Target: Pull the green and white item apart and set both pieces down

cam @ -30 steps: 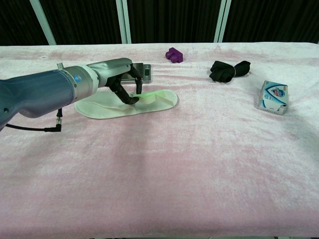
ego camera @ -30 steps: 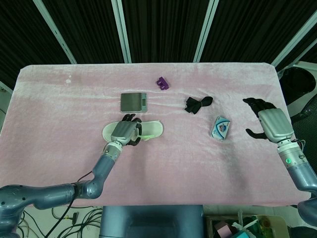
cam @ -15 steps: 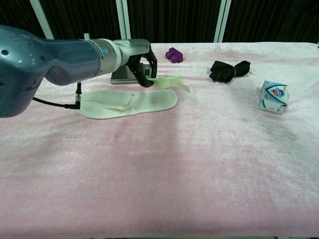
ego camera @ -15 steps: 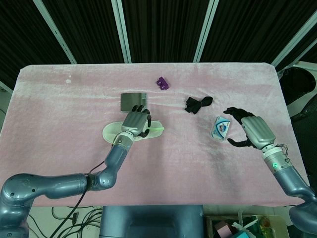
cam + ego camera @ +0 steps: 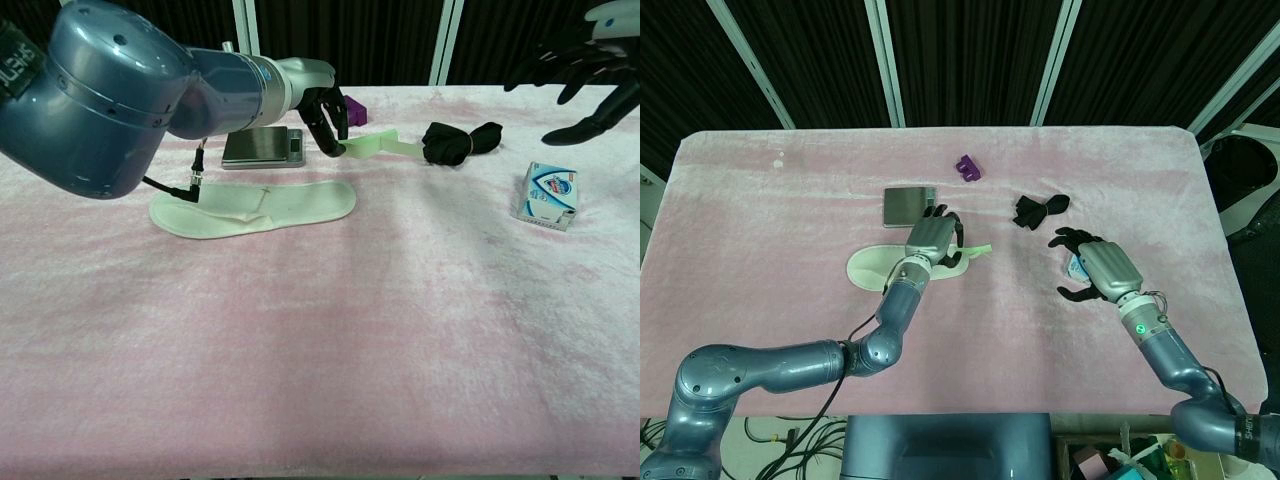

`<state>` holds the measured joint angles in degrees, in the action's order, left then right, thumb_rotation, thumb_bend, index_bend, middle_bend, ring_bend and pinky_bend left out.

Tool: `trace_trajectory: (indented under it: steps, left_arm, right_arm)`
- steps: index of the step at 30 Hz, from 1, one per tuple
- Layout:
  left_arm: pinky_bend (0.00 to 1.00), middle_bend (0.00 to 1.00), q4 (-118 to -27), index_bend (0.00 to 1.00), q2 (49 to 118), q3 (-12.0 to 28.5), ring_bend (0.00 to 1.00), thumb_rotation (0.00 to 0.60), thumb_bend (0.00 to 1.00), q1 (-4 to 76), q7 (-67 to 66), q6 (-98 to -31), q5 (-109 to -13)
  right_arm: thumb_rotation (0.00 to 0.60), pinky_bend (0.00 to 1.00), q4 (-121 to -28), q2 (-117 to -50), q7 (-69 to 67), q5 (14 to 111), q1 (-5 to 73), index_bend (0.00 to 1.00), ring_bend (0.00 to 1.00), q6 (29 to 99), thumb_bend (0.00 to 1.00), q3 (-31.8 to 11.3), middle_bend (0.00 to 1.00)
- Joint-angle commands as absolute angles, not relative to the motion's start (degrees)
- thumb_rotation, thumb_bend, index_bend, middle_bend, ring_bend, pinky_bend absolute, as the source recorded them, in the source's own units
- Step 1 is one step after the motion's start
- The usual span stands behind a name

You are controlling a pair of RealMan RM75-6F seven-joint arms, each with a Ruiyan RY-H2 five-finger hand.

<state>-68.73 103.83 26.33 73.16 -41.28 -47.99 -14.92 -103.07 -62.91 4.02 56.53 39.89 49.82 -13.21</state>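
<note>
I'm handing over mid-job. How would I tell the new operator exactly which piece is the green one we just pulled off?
Start at the silver scale near the middle of the pink table. Just in front of it the left hand is raised above the white insole, and the green strip sticks out from its fingers. It is the only pale green, thin piece, and the only one held off the cloth.

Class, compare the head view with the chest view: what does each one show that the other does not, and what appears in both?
Only the head view shows the whole right hand with its forearm. Only the chest view shows the green strip lifted clear above the white insole, held by the left hand. Both show the scale, purple block, black cloth and blue-and-white packet.
</note>
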Motion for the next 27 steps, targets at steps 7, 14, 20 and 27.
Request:
trace_trajectory:
  steps: [7, 14, 20, 27]
  left_arm:
    - [0.0, 0.23, -68.65, 0.67, 103.21, 27.31, 0.0, 0.6, 0.49, 73.79, -38.98, -47.17, -14.49]
    - [0.0, 0.23, -69.35, 0.67, 102.53, 26.88, 0.0, 0.6, 0.49, 73.98, -38.34, -47.19, -13.92]
    - [0.0, 0.23, -69.36, 0.67, 102.19, 26.53, 0.0, 0.6, 0.49, 74.02, -37.38, -47.29, -14.19]
    - [0.0, 0.23, -69.47, 0.67, 101.89, 26.04, 0.0, 0.6, 0.49, 74.21, -37.08, -47.32, -13.73]
  right_arm:
    - [0.6, 0.21, -102.36, -72.08, 9.72, 45.67, 45.48, 0.31, 0.12, 53.02, 0.23, -16.24, 0.12]
    - [0.6, 0.21, -100.88, -76.77, 12.39, 39.67, 48.09, 0.34, 0.13, 56.22, 0.24, -18.07, 0.12]
    - [0.6, 0.21, -103.64, -78.9, 16.15, 33.59, 48.86, 0.35, 0.13, 61.75, 0.24, -18.68, 0.12]
    - [0.6, 0.21, -103.0, -82.11, 19.69, 30.42, 49.72, 0.41, 0.13, 66.35, 0.24, -18.52, 0.13]
